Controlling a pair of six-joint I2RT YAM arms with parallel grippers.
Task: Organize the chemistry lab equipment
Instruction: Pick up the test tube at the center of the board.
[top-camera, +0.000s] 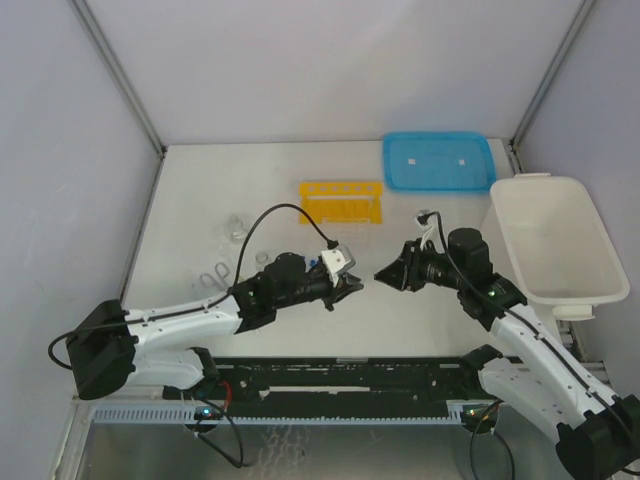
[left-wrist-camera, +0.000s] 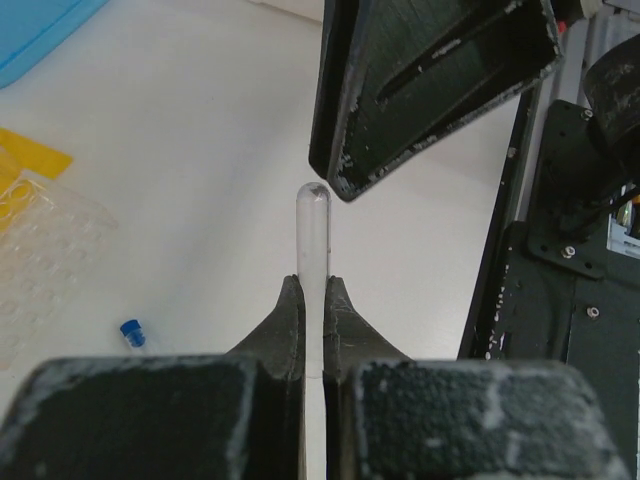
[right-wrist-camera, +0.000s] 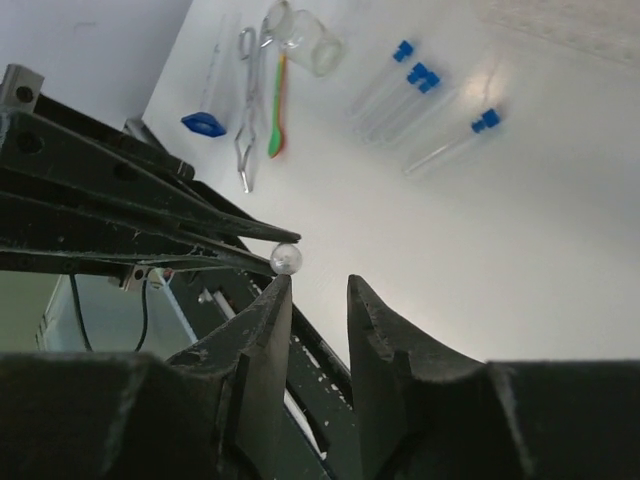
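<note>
Left gripper (left-wrist-camera: 313, 300): clamped on a small clear tube (left-wrist-camera: 312, 240), held above the white table (top-camera: 200, 200).
Right gripper (right-wrist-camera: 318, 295): jaws parted, empty; fingertip apparently just beside tube's rounded end.

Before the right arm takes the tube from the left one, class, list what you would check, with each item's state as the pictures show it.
1. Left gripper shut on the clear tube: ok.
2. Tube's rounded end sticks out free: ok.
3. Right gripper open: ok.
4. Tube end between the right gripper's fingers: not ok, it sits just outside.
5. Yellow rack standing on the table: ok.
6. Tube capped: cannot tell.
</note>
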